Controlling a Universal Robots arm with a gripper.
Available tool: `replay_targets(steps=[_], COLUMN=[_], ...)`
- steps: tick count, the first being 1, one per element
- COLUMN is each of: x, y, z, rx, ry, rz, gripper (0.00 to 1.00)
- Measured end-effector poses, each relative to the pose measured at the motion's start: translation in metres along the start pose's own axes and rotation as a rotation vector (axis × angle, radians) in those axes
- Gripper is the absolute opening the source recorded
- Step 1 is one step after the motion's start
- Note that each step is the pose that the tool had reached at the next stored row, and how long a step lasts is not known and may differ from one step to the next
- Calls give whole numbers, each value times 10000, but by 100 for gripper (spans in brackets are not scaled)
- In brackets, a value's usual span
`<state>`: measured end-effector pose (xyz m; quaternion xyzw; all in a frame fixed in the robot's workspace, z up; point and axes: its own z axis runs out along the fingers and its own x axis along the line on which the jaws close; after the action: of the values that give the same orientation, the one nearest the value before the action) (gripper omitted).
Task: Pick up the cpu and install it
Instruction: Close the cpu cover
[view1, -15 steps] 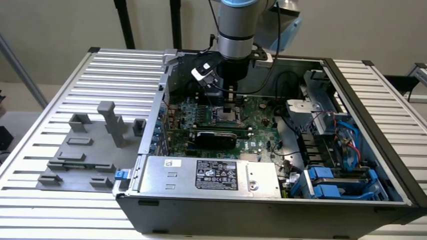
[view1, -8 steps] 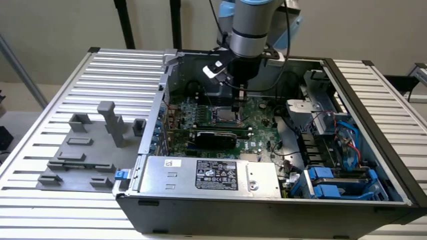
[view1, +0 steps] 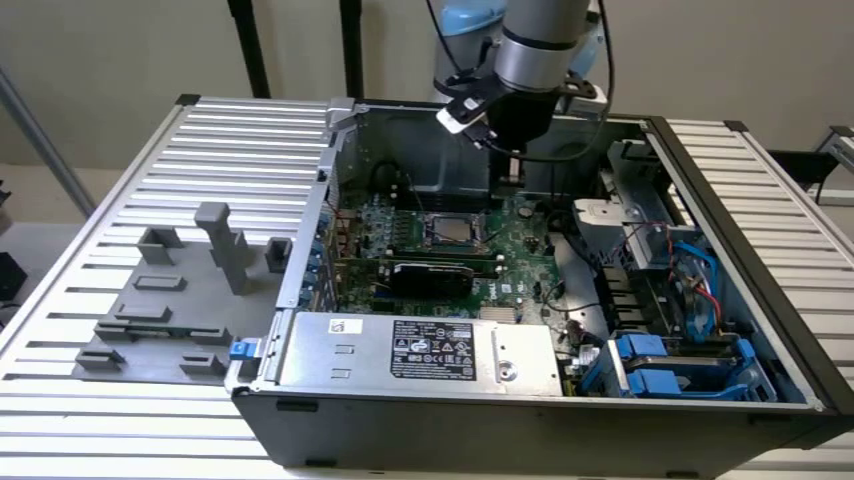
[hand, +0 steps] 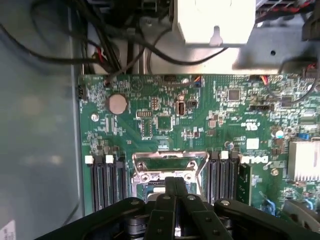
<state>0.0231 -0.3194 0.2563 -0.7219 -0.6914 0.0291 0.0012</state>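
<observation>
Hand of black metal, its 2 fingers pressed flat together with nothing visible between them, hangs inside the open dark grey computer case, above the green motherboard and near the square metal-framed socket. The cpu cannot be picked out for certain: the socket's centre shows a dull grey square in the exterior view, and in the wrist view the fingers cover it. Grey plastic fixture blocks stand on the slatted metal worktop at the exterior view's left.
</observation>
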Motion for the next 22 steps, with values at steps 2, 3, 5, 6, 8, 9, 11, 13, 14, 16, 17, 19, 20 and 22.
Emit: replay_targets(steps=[2,3,5,6,8,9,11,13,14,16,17,19,20,22], x=[-10,-13,-12,-10,-7,-5,-1,1,1,-5,-9,-15,-16,-18], y=[82,126,216,261,351,396,471,489,490,492,493,494,491,461], z=[-79,-102,-117,-119,-123,-125,-111,-75,-57,-20,-2,34,52,69], rx=[66,93,137,149,163,169,175,175,176,175,175,177,184,232], ry=[-4,-3,-2,2,8,11,13,12,12,11,11,11,10,7], rz=[-3,-5,-7,-6,-8,-8,-8,-10,-11,-14,-19,-26,-30,-39], gripper=[11,11,11,11,11,11,11,11,11,11,11,11,11,11])
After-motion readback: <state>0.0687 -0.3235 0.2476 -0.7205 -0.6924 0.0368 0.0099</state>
